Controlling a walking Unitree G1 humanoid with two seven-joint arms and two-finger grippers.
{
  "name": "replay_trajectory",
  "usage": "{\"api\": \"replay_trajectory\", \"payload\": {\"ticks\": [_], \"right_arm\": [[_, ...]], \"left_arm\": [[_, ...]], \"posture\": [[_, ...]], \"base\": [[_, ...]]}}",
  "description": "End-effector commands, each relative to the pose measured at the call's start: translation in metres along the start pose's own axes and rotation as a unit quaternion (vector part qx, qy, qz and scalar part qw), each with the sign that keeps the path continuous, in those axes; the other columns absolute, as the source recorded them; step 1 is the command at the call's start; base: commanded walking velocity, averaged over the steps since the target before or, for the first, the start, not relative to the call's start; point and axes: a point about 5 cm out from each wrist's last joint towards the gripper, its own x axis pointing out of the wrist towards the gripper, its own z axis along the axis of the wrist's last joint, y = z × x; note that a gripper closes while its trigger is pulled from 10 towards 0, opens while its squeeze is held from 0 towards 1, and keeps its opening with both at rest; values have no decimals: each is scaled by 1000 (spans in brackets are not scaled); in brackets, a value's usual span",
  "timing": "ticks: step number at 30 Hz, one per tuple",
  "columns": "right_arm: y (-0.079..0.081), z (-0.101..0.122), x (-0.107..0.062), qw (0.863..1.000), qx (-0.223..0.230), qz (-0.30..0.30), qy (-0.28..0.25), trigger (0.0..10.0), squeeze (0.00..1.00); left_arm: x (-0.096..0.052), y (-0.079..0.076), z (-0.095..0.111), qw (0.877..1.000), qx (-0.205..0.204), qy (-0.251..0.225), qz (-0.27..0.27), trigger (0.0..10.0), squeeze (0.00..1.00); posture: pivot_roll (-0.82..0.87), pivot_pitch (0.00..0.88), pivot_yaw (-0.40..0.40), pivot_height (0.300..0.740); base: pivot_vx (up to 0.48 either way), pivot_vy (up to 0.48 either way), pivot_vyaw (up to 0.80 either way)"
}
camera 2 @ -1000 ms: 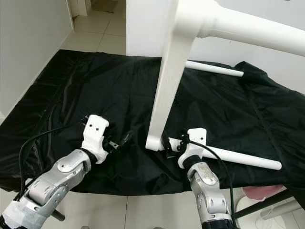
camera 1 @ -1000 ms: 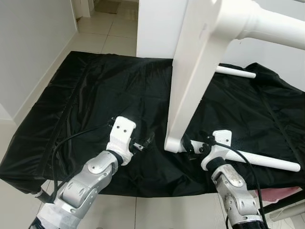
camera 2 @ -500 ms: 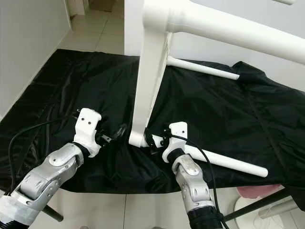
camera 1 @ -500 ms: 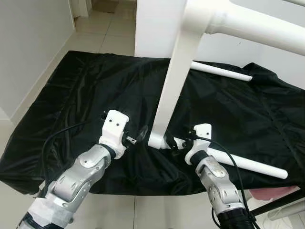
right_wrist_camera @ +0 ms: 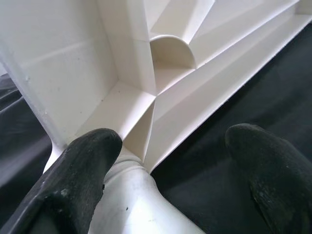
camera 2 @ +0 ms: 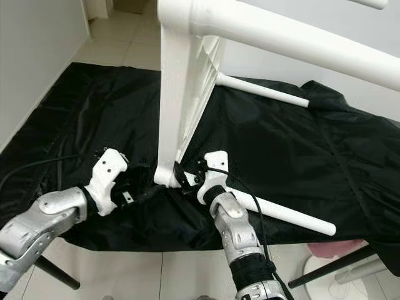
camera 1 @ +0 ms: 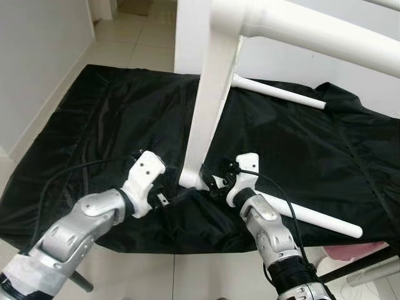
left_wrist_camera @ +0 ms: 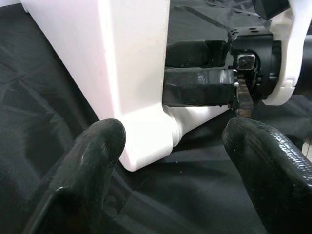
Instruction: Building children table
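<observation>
The white table top (camera 1: 206, 106) stands on edge on the black cloth (camera 1: 106, 119), its lower corner between both grippers: right gripper (camera 1: 215, 185) spread at it, left gripper (camera 1: 170, 197) spread alongside; the leg (camera 1: 312, 215) runs away rightward.

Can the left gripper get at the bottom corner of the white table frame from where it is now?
Probably yes. The left gripper is open and faces the corner of the white table frame over bare black cloth. The right gripper already sits at the frame's far side.

A plain white plastic table frame (camera 1: 209, 94) stands on a glossy black crinkled cloth (camera 1: 112, 119) over pale cream floor tiles (camera 1: 134, 47).
</observation>
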Motion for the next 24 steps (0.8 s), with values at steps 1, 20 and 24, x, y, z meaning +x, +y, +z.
{"api": "replay_trajectory", "payload": {"ticks": [1, 20, 24], "right_arm": [[2, 0, 3, 1000, -2, 1, -2, 10000, 0], [-44, 29, -45, 996, -27, -46, -72, 10000, 0], [-61, 33, -56, 993, -39, -86, -75, 10000, 0]], "left_arm": [[0, -3, 7, 999, 11, -8, -30, 10000, 0], [3, 14, 30, 993, -10, -48, 111, 10000, 0], [7, 6, 37, 992, -10, -61, 111, 10000, 0]], "posture": [[43, 28, -110, 740], [36, 18, -130, 740], [36, 12, -132, 740]], "base": [[0, 0, 0], [0, 0, 0], [0, 0, 0]]}}
